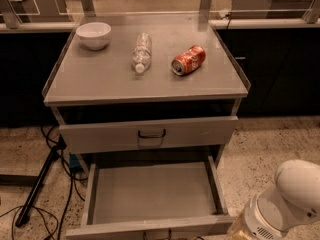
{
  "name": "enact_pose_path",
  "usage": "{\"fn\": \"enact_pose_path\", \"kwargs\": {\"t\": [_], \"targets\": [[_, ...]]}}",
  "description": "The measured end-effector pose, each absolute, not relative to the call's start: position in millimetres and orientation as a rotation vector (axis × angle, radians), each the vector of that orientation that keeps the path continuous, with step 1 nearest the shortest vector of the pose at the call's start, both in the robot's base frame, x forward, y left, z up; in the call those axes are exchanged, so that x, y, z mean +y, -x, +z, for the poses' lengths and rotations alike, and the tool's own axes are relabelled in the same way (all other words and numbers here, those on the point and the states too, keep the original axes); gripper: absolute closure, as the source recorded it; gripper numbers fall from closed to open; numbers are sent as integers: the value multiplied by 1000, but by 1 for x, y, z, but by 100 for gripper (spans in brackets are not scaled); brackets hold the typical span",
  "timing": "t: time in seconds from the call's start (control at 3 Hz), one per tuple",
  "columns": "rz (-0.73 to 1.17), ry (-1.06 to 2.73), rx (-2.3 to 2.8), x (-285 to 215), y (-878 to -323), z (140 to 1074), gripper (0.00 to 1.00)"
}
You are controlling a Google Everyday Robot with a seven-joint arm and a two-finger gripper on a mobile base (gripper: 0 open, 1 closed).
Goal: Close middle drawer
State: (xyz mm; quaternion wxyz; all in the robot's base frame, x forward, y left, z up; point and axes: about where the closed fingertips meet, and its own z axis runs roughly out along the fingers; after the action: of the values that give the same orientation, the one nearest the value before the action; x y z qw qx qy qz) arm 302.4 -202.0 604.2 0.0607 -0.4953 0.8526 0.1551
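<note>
The middle drawer [150,194] is pulled far out at the bottom of the view, its bare grey inside showing. Its front panel [125,230] lies along the frame's lower edge. Above it, another drawer front with a dark loop handle [151,133] sits a little way out under the cabinet top. My arm's white wrist [292,194] is at the bottom right, beside the open drawer's front right corner. The gripper [239,230] at its lower end is cut off by the frame's bottom edge.
On the cabinet top [100,79] are a white bowl [94,34], a clear plastic bottle [141,52] lying down and a red soda can [188,60] on its side. Black cables and a stand leg [37,184] lie on the speckled floor at left.
</note>
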Motion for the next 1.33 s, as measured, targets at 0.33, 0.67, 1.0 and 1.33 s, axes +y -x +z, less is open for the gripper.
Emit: {"fn": "enact_pose_path", "kwargs": {"t": [0.33,0.67,1.0,1.33], "targets": [[521,1467,2594,-199,-294,575,100],[574,1435,2600,-192,-292,544,100],[630,1396,2602,-171,-296,496,100],[630,1396,2602,-171,-296,496,100]]}}
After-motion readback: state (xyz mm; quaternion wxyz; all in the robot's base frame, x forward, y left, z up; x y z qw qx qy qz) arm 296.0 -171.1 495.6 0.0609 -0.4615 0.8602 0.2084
